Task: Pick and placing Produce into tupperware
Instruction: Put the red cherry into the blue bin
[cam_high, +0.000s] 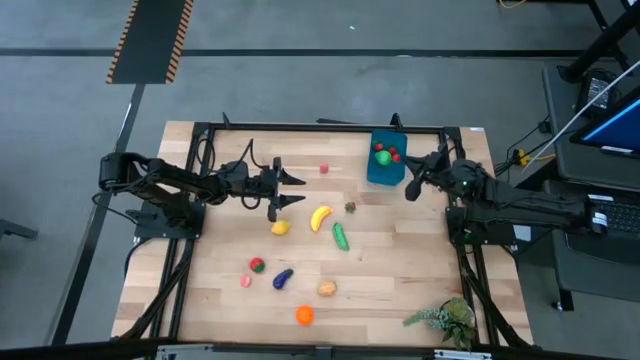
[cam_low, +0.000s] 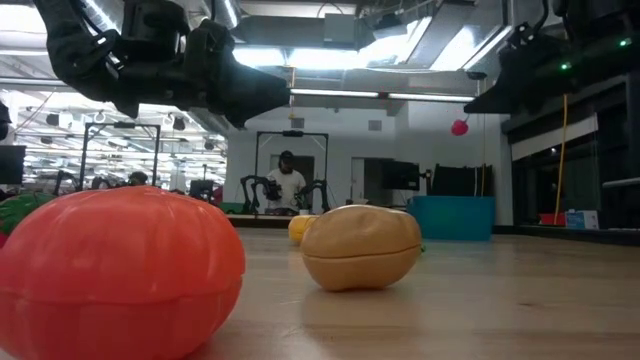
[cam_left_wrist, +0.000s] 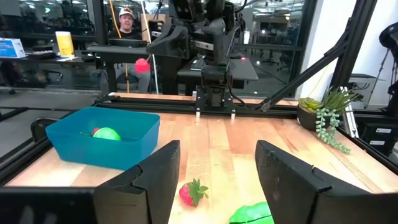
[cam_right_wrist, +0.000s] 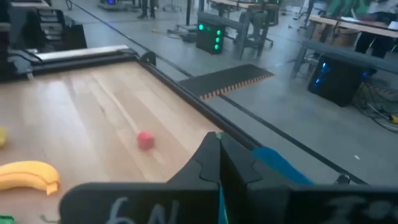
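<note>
From above, the left gripper (cam_high: 290, 190) is hovering with fingers spread and empty over the table (cam_high: 400, 290), near the banana (cam_high: 320, 217) and cucumber (cam_high: 340, 236). The right gripper (cam_high: 411, 187) is moving clenched, holding nothing, beside the blue tupperware (cam_high: 385, 172), which is already carrying green and red pieces.

At table height, an orange pumpkin-like piece (cam_low: 120, 270) and a tan piece (cam_low: 360, 245) are blocking most of the table.

The left wrist camera is showing a strawberry (cam_left_wrist: 191, 193) between its fingers (cam_left_wrist: 152, 180).

The right wrist camera is showing a small red piece (cam_right_wrist: 145, 140) lying alone.

Blue tupperware (cam_high: 386, 168) holding green and red pieces, other produce (cam_high: 320, 217) scattered across table
</note>
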